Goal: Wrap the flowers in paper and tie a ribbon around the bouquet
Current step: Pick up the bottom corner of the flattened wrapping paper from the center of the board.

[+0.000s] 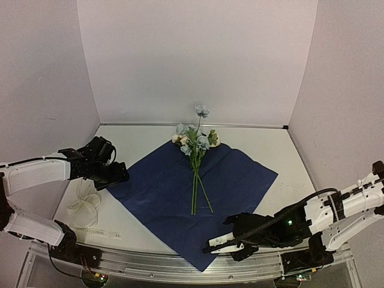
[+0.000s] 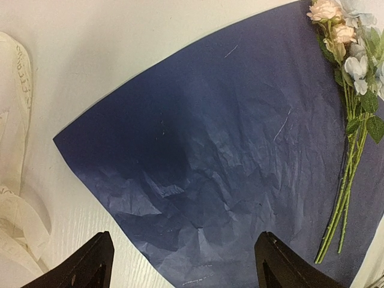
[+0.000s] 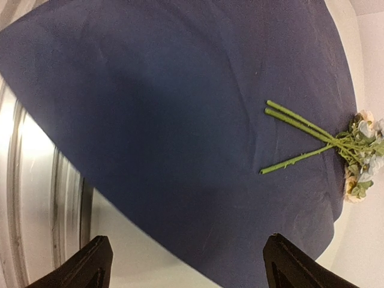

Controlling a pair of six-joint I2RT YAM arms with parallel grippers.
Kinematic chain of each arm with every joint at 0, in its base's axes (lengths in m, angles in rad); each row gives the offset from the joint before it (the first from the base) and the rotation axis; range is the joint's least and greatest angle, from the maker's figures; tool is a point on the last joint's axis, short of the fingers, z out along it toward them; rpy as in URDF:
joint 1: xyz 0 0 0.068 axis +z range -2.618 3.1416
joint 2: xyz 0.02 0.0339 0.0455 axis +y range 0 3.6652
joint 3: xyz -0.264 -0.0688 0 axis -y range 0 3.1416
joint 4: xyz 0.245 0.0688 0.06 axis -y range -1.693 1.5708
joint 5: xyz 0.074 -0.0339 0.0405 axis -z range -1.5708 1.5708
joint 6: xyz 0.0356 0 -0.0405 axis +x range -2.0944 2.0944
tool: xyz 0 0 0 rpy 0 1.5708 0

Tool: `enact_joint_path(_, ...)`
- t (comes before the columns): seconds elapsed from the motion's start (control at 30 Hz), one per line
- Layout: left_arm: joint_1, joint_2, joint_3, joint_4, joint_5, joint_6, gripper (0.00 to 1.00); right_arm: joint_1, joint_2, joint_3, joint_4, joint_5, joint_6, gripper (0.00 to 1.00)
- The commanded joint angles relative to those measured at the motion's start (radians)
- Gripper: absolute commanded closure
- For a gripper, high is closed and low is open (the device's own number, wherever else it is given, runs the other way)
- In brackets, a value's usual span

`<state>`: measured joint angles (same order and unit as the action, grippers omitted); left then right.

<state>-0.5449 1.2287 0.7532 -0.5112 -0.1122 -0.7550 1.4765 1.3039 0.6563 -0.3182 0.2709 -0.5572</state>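
The dark blue paper (image 1: 234, 186) lies flat like a diamond on the white table. Its near corner reaches over the front rail. The flowers (image 1: 195, 144) lie on the paper, blooms at the far corner and green stems pointing to the middle. The cream ribbon (image 1: 84, 207) is piled loosely left of the paper. My left gripper (image 1: 117, 177) hovers open over the paper's left corner (image 2: 228, 150), with flowers (image 2: 354, 72) on the right and ribbon (image 2: 15, 180) on the left. My right gripper (image 1: 216, 243) is open above the paper's near right edge (image 3: 180, 108), flowers (image 3: 336, 141) far off.
A metal rail (image 1: 150, 264) runs along the table's near edge, seen also as the rail (image 3: 36, 198) in the right wrist view. White walls (image 1: 198, 54) close in the back and both sides. A ribbon tail (image 1: 96, 231) lies along the front left.
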Motion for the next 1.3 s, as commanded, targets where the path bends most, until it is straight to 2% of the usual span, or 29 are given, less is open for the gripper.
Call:
enact_joint_path(0.0, -0.003, 0.003, 0.031, 0.035, 0.007, 0.016, 0.16, 0.032, 0.085, 0.007, 0.208, 0.092, -0.045, 0.11)
enact_joint_path(0.57, -0.003, -0.003, 0.035, 0.017, 0.009, 0.026, 0.16, 0.092, 0.111, -0.085, 0.269, 0.181, -0.046, 0.11)
enact_joint_path(0.87, -0.003, 0.012, 0.046, 0.025, 0.017, 0.021, 0.16, 0.104, 0.166, -0.051, 0.31, 0.216, -0.044, 0.14)
enact_joint_path(0.93, -0.003, 0.012, 0.049, 0.027, 0.016, 0.022, 0.16, 0.104, 0.174, -0.042, 0.311, 0.22, -0.041, 0.22)
enact_joint_path(1.07, -0.003, 0.013, 0.054, 0.025, 0.022, 0.028, 0.17, 0.104, 0.16, -0.008, 0.311, 0.224, -0.036, 0.61)
enact_joint_path(1.17, -0.003, 0.003, 0.054, 0.031, 0.028, 0.044, 0.17, 0.102, 0.129, 0.034, 0.255, 0.218, -0.023, 0.84)
enact_joint_path(1.27, -0.003, -0.017, 0.051, 0.047, 0.045, 0.067, 0.17, 0.071, 0.09, 0.101, 0.098, 0.179, 0.047, 0.98)
